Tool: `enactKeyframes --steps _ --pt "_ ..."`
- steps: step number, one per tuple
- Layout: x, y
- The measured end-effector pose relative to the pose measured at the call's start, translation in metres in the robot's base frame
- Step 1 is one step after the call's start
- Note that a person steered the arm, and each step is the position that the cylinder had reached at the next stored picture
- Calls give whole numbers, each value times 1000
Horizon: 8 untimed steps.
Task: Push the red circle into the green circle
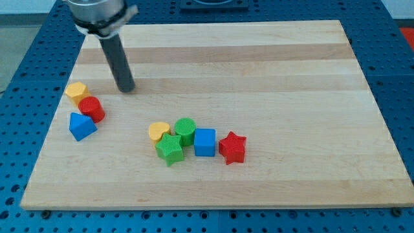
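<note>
My tip (125,88) is down on the wooden board (272,71) in its upper left part, touching no block and pushing nothing; it is a plain rod, so there is nothing on it to open or close. The nearest blocks lie at about eight o'clock from it: the red circle (92,109) near, with a yellow block (76,91), hexagon-like as far as I can tell, against its upper left side and a blue triangle-like block (82,125) just below it, touching or nearly so.

The green circle (185,130) sits well apart from the red circle, at about four o'clock from it, towards the middle of the board. It is packed into a cluster: a yellow heart (158,132) at its nine o'clock, a green star (169,149) at its seven o'clock, a blue cube (205,142) at its four o'clock, and a red star (232,147) beyond the cube to the view's right.

I judge the task barely begun: the two circles are not in contact and open board lies between them. What is left, as I read it, is to bring my tip round to the red circle's ten o'clock side, where the yellow block crowds it, and drive it towards four o'clock. The yellow heart partly guards that approach, so the line will need care.
</note>
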<state>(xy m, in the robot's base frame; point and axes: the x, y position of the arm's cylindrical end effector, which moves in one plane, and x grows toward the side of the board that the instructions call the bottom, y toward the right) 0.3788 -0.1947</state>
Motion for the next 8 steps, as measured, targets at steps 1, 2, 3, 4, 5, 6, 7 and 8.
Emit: enactKeyframes --steps 1,2,3,4,5,6,7,8 --pt "-16 -56" --pt "15 -103" --pt "54 -81" --pt "82 -40" --pt "102 4" --pt "113 74" --pt "109 96" --pt "77 84"
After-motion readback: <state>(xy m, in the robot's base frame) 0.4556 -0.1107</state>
